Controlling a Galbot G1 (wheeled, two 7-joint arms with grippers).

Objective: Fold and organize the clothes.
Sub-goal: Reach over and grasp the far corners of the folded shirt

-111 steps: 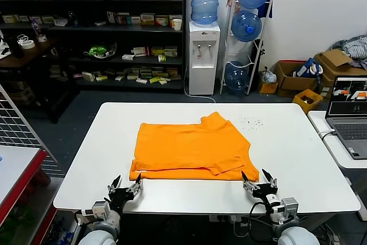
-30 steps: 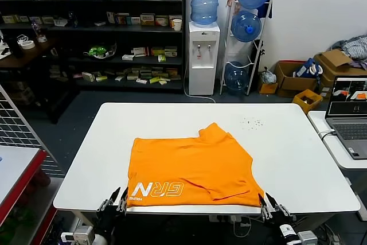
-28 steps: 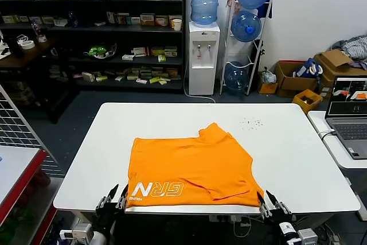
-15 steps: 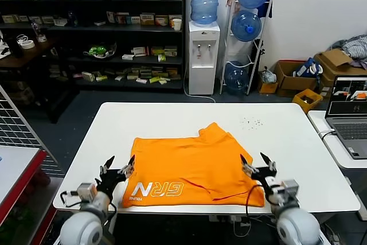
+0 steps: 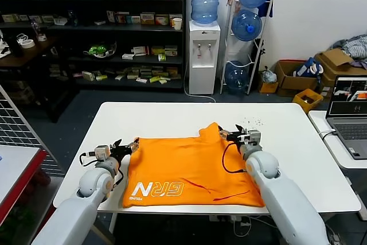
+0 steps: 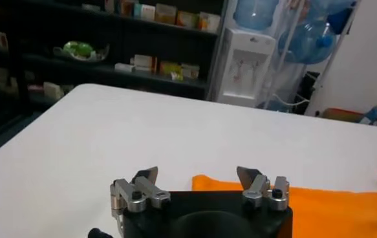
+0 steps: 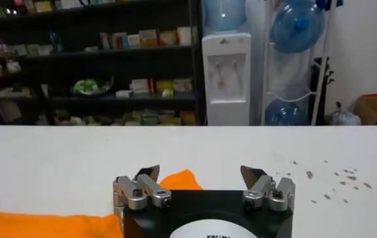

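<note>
The orange T-shirt (image 5: 192, 167) lies folded on the white table (image 5: 298, 153), with the white "GRN" lettering at its near left. My left gripper (image 5: 125, 145) is open and empty at the shirt's far left corner; the left wrist view shows its gripper (image 6: 198, 174) just above the table with the orange edge (image 6: 343, 207) beside it. My right gripper (image 5: 229, 135) is open and empty at the shirt's far right, next to the raised sleeve tip (image 5: 214, 128). The right wrist view shows its gripper (image 7: 201, 171) with orange cloth (image 7: 178, 180) just under the jaws.
A laptop (image 5: 350, 113) sits on a side table at the right. A water dispenser (image 5: 205, 55), a bottle rack (image 5: 248, 32) and shelves (image 5: 92, 27) stand behind the table. Grey-blue cloth on cardboard boxes (image 5: 351, 47) is at the far right. Dark specks (image 5: 252, 122) dot the table.
Both grippers have moved from the shirt's near corners at the table's front edge forward to its far corners. They stay open. The shirt lies as it did.
</note>
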